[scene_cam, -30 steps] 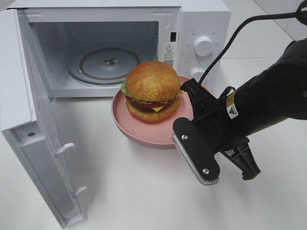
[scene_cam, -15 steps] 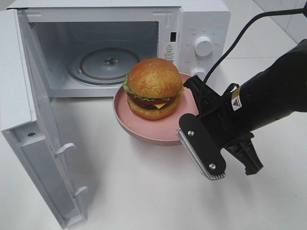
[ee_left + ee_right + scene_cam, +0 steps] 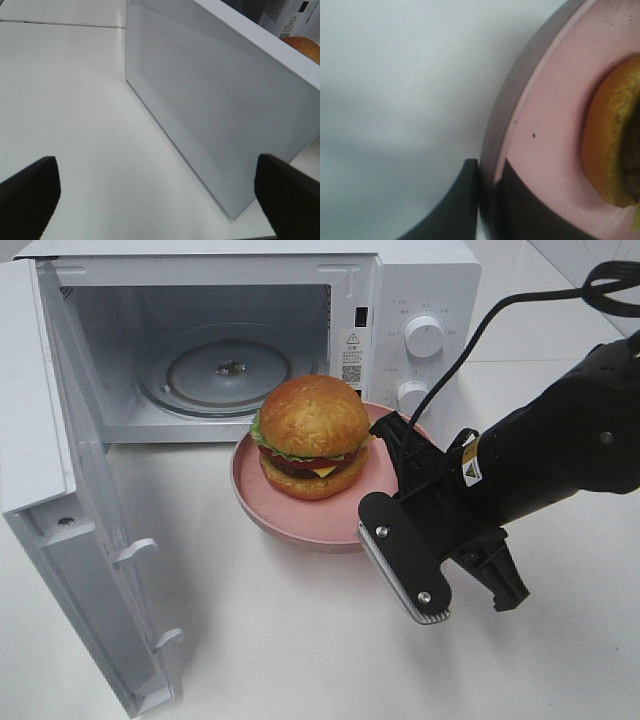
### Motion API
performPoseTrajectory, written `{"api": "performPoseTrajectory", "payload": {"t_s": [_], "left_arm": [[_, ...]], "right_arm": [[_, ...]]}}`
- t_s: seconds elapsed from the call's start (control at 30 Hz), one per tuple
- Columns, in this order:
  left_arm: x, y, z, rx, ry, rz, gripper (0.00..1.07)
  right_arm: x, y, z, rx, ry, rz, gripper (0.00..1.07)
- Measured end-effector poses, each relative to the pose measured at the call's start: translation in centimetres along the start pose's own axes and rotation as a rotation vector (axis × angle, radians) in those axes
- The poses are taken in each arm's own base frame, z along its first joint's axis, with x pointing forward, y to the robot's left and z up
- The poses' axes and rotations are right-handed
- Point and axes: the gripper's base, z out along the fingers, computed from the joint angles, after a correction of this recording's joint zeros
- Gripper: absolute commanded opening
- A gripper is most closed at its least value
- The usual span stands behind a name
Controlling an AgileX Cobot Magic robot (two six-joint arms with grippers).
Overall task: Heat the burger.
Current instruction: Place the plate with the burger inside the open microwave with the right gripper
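Note:
The burger [image 3: 313, 435], with a golden-brown bun and darker layers, sits on the round pink plate [image 3: 270, 510] in front of the open microwave [image 3: 440, 280]. My right gripper [image 3: 388, 440] is shut on the plate's right rim. In the right wrist view, my right gripper [image 3: 487, 200] pinches the plate's rim [image 3: 520, 105], and the burger's bun [image 3: 610, 145] lies beyond it. The plate is held up off the table. My left gripper [image 3: 160, 200] is open and empty, facing the outside of the microwave door [image 3: 215, 100]. The burger's top [image 3: 306, 46] peeks over the door.
The microwave door [image 3: 60, 490] stands swung open at the left. The glass turntable [image 3: 228, 370] lies inside the cavity. Two knobs [image 3: 424, 335] sit on the panel behind the plate. A black cable [image 3: 480, 335] runs above my right arm.
My right gripper has shifted a little to the left and down, carrying the plate and burger with it. The microwave has not moved.

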Motion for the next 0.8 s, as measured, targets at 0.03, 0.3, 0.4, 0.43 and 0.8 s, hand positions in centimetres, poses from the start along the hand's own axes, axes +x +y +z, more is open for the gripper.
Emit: {"api": "performPoseTrajectory", "payload": {"t_s": [0.03, 0.3, 0.4, 0.43, 0.8], "left_arm": [[0.0, 0.0, 0.0, 0.000, 0.000, 0.000, 0.98], [0.0, 0.0, 0.0, 0.000, 0.000, 0.000, 0.98], [0.0, 0.0, 0.0, 0.000, 0.000, 0.000, 0.98], [0.0, 0.0, 0.0, 0.000, 0.000, 0.000, 0.98], [0.0, 0.0, 0.0, 0.000, 0.000, 0.000, 0.98]], "right_arm": [[0.0, 0.0, 0.0, 0.000, 0.000, 0.000, 0.00], [-1.2, -1.7, 0.7, 0.029, -0.013, -0.008, 0.00], [-1.5, -2.6, 1.2, 0.037, -0.018, -0.016, 0.00], [-1.5, -2.6, 1.2, 0.037, -0.018, -0.016, 0.00], [-2.2, -5.5, 2.8, 0.071, -0.027, 0.030, 0.00]]}}
